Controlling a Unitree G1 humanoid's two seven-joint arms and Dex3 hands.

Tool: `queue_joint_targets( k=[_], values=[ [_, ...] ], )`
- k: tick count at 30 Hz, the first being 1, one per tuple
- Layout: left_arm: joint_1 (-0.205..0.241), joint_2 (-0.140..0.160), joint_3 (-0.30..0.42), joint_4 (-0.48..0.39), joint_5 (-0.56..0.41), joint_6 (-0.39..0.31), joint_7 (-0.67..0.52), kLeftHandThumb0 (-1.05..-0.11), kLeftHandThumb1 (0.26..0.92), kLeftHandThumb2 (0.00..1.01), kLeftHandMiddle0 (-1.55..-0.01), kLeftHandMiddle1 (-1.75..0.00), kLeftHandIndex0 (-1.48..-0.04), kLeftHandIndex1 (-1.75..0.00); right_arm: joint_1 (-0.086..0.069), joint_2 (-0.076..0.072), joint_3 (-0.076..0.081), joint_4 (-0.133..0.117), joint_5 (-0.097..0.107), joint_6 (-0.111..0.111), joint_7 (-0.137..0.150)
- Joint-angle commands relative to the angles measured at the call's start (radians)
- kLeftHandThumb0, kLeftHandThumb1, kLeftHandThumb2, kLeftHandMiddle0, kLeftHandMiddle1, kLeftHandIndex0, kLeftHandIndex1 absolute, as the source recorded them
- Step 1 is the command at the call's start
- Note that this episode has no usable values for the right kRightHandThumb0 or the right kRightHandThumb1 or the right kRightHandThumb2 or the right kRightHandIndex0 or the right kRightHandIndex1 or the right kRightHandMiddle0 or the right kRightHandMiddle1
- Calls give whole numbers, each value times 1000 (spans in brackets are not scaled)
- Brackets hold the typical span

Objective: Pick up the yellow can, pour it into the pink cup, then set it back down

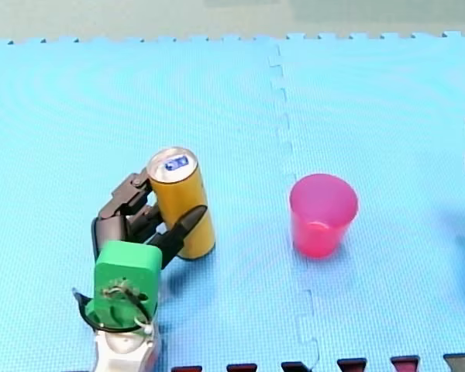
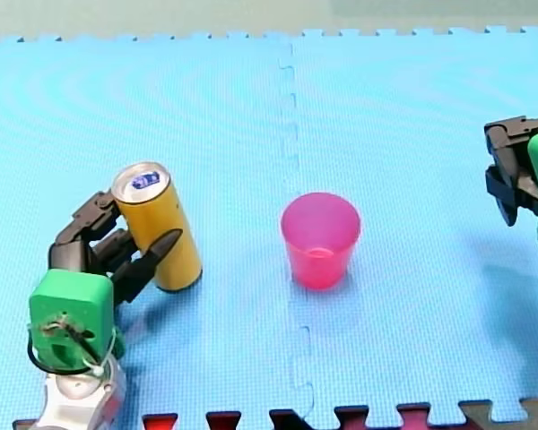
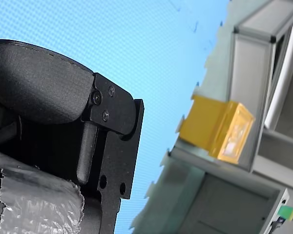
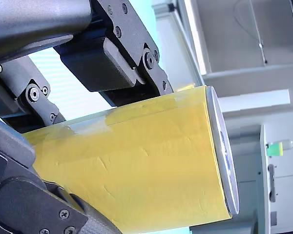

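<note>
- Head views showed the left hand (image 1: 136,225) wrapped around the yellow can (image 1: 182,205).
- Can stood on the blue mat (image 1: 372,116), long axis upright, lid up.
- Pink cup (image 1: 323,217) stood apart.
- Right hand (image 2: 511,170) sat at the mat's right edge, grip unclear.

Left hand (image 1: 143,221) all in matte black, with three fingers (image 1: 187,222) made of short jointed links, narrow and rounded at the tips. Behind it a bright green block (image 1: 126,280), boxy with soft corners, with a small brownish fitting on its back face and a thin black cable (image 2: 32,356) looping out and back. Below the block a silver-white forearm (image 2: 82,396) with a little red at the edge. Right hand (image 2: 509,170) also black and angular, again with green housing behind.

In the second wrist view, black links pinned with round-headed screws (image 4: 149,58). In the first wrist view, a smooth rounded black shell (image 3: 34,83), a flat black bracket (image 3: 117,146) with two small screws, and crumpled clear film (image 3: 39,195) wrapped lower down.
</note>
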Motion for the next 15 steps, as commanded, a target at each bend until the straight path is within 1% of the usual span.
queue_joint_targets(
  k=[1,2,3,5,6,7,8,9,12,13,15],
  values=[
    [-3,2,5,3,0,-3,-6,-417,921,16,-1213,0,-1059,0,-3,-6,1,-1,-1,1,-4],
    [-2,3,3,3,5,-8,-7,-417,914,12,-1174,1,-1037,0,-3,-6,2,-1,-2,0,-5],
    [-1,6,-1,3,13,-14,-7,-413,896,5,-1104,1,-1000,1,-3,-6,3,-1,-2,1,-6],
    [2,12,-9,3,29,-30,-2,-410,857,1,-983,0,-927,0,-4,-6,5,-2,-4,2,-9],
    [3,16,-14,3,43,-45,14,-423,829,0,-904,1,-885,0,-4,-7,6,-2,-5,3,-11],
    [4,22,-26,3,71,-56,51,-488,789,0,-799,0,-826,0,-4,-7,8,-2,-5,4,-12],
    [5,33,-47,2,114,-58,110,-537,771,0,-747,-1,-793,0,-4,-7,9,-2,-6,4,-13],
    [4,43,-66,1,155,-54,167,-588,765,2,-697,0,-749,0,-4,-7,9,-2,-6,5,-13],
    [-2,69,-125,-2,266,-24,313,-674,770,5,-610,0,-644,0,-2,-6,9,-2,-4,3,-12],
    [-3,79,-149,-4,305,-8,358,-728,768,3,-537,1,-552,1,-2,-5,9,-2,-3,2,-13],
    [-6,96,-190,-4,368,23,426,-786,749,1,-440,1,-456,0,0,-4,9,-3,-3,1,-13]
  ],
)
